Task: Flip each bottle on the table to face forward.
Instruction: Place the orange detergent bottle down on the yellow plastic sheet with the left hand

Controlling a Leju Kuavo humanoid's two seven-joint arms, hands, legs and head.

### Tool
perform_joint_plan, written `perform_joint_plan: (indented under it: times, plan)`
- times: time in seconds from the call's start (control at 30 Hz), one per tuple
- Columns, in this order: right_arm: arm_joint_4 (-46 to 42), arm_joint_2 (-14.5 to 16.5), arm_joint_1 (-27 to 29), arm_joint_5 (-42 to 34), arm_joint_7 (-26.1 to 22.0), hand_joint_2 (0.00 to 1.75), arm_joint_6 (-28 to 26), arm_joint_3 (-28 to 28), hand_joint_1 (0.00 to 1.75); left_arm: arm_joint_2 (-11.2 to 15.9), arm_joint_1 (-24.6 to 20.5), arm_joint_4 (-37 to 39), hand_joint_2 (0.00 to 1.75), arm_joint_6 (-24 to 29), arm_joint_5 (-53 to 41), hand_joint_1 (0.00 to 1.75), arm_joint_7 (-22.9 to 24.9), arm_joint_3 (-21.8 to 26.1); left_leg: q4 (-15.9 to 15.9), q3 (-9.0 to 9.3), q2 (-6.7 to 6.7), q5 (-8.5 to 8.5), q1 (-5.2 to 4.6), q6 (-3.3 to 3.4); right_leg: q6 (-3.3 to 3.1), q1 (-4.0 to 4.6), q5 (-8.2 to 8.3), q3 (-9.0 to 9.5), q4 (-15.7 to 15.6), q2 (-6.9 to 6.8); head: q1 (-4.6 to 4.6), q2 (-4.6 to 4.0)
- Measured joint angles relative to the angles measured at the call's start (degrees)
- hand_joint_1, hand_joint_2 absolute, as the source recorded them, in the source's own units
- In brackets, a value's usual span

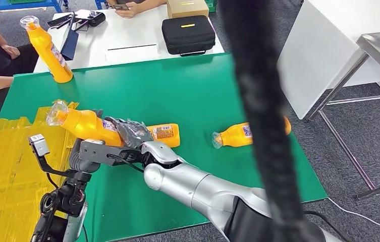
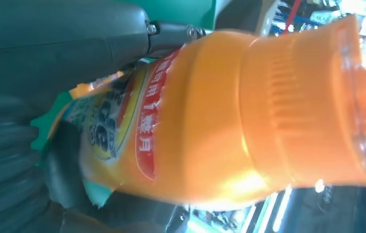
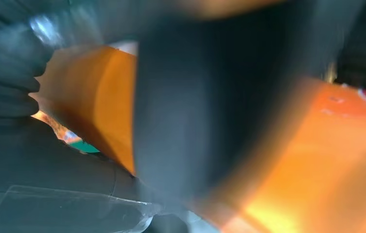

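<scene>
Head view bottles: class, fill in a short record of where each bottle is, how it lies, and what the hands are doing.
held bottle: tilted, cap end raised towards the left
hands: left hand open beside it, right hand grips it
far bottle: upright, far left corner of green table
right bottle: lying on its side, untouched

The green counter (image 1: 187,91) carries an upright orange bottle (image 1: 50,50) at its far left corner; another orange bottle (image 1: 240,134) lies on its side near the right edge; a stack of yellow trays (image 1: 11,166) covers the near left corner; a white counter (image 1: 127,40) abuts the far edge, bearing a black case (image 1: 188,34).
</scene>
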Motion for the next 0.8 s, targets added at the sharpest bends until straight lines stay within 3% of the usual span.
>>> perform_joint_plan:
  times: [0.37, 0.8]
  plan:
    - [-2.71, 0.0, 1.14, 2.41, 3.09, 1.75, 1.89, 3.17, 1.75, -0.09, 1.49, -1.34, 1.75, 4.76, -3.48, 0.0, -0.9, 0.69, 0.0, -0.02, 0.01, 0.0, 0.01, 0.0, 0.0, 0.0, 0.0, -0.02, 0.0, 0.01, 0.01, 0.0]
    - [-3.04, -0.02, 1.51, 2.97, 3.5, 1.75, 2.52, 4.07, 1.75, -0.09, 2.19, -1.44, 1.75, 5.54, -4.09, 0.0, -1.5, 0.92, 0.0, -0.02, 0.01, 0.0, 0.01, 0.0, 0.0, 0.0, 0.0, -0.03, 0.0, 0.01, 0.01, 0.0]
